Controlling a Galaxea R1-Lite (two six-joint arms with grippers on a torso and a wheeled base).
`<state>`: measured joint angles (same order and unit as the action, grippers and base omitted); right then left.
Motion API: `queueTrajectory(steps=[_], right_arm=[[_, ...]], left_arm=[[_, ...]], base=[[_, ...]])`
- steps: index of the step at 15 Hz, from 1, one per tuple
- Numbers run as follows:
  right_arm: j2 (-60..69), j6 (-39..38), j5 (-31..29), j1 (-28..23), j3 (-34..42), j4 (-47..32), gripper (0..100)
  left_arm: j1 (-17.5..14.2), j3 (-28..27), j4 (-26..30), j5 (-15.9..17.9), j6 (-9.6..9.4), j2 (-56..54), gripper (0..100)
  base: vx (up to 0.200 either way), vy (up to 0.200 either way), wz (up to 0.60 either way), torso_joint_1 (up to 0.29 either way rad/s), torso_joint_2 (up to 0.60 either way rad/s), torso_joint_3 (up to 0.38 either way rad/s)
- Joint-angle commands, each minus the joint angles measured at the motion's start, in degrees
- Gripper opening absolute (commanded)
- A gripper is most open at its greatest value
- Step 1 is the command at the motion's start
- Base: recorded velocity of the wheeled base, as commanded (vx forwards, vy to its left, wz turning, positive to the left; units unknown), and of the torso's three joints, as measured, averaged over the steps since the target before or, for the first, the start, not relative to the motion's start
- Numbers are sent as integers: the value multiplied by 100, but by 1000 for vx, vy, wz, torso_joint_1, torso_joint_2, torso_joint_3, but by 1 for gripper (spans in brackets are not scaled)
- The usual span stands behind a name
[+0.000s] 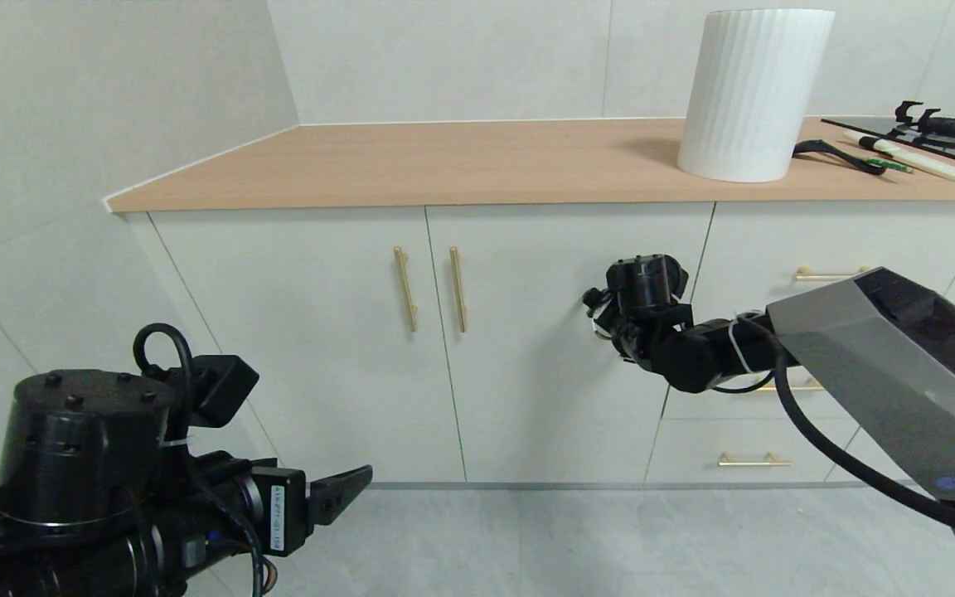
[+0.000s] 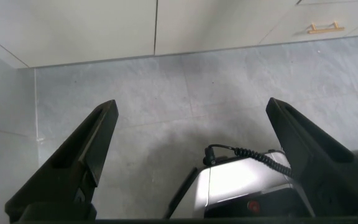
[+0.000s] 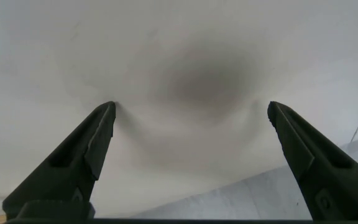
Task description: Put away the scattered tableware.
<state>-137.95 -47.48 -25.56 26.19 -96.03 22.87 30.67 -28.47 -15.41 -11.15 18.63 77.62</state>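
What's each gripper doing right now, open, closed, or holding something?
Left gripper: open, empty, above the floor.
Right gripper: open, empty, facing a cabinet door.

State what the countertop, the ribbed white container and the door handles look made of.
Countertop: wood or wood-look laminate, matte, faint grain. Ribbed white container: likely ceramic or plastic, matte, vertical ridges. Door handles: metal, brushed gold sheen.

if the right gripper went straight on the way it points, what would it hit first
The cabinet door. The open right gripper faces the door's flat front, to the side of its handle, and nothing lies between them. Its shadow on the panel suggests it is close, though the exact gap is unclear.
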Motion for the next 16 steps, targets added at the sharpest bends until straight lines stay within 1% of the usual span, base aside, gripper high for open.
queueTrajectory(steps=[1, 3, 5, 6, 8, 9, 10, 11, 12, 13, 14, 16], right_arm=[[-74, 2, -10, -26, -57, 16, 100], [-13, -7, -1, -26, -21, 16, 100], [189, -15, 60, -8, 225, 16, 100], [559, -15, 403, 62, 717, 25, 100], [1367, -24, 1414, 168, 1780, 25, 100], [1640, 2, 1783, 185, 2105, 25, 100], [2149, 64, 2635, 185, 2773, 33, 100], [2431, 275, 3136, 159, 3125, 174, 100], [2492, 433, 3303, 159, 3283, 350, 100], [2492, 433, 3303, 159, 3283, 350, 100], [2483, 600, 3286, 159, 3626, 1176, 100], [2562, 732, 3268, 159, 3784, 1457, 100]], left_arm=[[0, -1, -6, -1, 1, 8, 100], [0, -1, -6, -1, 1, 17, 100], [0, 8, -6, -1, 1, 17, 100], [0, -1, -6, -1, 1, 17, 100], [0, 8, 3, -1, 1, 17, 100], [0, 8, -6, -1, 1, 17, 100], [0, 8, -6, -1, -8, 17, 100], [0, 8, -6, -1, -8, 8, 100], [0, 8, -6, -1, -8, 8, 100], [0, 8, -6, -1, -8, 8, 100], [0, 16, -6, -1, -8, 8, 100], [0, 25, 3, -1, -17, -1, 100]], base=[[0, 0, 0, 0, 0, 0], [0, 0, 0, 0, 0, 0], [0, 0, 0, 0, 0, 0], [0, 0, 0, 0, 0, 0], [0, 0, 0, 0, 0, 0], [0, 0, 0, 0, 0, 0], [0, 0, 0, 0, 0, 0], [0, 0, 0, 0, 0, 0], [0, 0, 0, 0, 0, 0], [0, 0, 0, 0, 0, 0], [0, 0, 0, 0, 0, 0], [0, 0, 0, 0, 0, 0]])
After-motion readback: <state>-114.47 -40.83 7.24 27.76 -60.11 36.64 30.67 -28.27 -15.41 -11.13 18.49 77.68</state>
